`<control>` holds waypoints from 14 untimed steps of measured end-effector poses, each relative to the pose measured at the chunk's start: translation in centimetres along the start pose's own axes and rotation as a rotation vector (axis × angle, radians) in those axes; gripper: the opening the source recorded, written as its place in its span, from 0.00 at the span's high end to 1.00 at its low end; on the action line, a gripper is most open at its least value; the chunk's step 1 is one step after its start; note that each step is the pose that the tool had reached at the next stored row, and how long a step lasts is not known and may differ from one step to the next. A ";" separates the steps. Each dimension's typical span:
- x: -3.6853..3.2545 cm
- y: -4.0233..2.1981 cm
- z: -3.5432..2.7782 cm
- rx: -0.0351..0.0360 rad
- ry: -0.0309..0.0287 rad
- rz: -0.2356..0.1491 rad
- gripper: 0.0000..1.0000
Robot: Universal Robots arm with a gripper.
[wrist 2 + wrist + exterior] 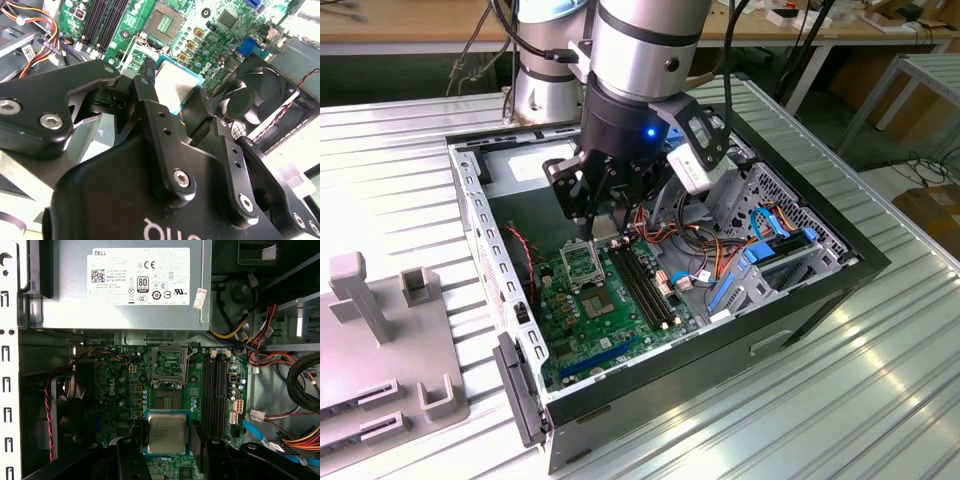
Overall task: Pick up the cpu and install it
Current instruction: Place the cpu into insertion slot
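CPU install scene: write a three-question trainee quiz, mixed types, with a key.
1. True or false: the cpu already sits in the socket.
2. Which thing carries the white label? A) the grey metal box B) the fan C) the memory slots
3. Fill in: the jaws are shut on the ____.
Key: 1 false, it is held clear of the socket; 2 A; 3 cpu.
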State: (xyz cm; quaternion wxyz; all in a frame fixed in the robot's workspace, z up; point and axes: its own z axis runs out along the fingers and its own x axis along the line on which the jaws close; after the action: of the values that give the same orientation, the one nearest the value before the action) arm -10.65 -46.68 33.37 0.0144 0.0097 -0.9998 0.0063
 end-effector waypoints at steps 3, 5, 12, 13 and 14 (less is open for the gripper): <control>0.00 0.00 0.12 0.0000 -0.0001 0.000 0.53; -0.01 0.00 0.18 0.0000 0.0000 0.000 0.53; -0.01 0.00 0.31 0.0000 0.0000 0.000 0.53; -0.01 0.00 0.31 0.0000 0.0000 0.000 0.53; -0.01 0.00 0.31 0.0000 0.0000 0.000 0.53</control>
State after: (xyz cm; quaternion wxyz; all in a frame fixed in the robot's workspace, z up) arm -10.66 -46.68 33.06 0.0144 0.0096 -0.9998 0.0063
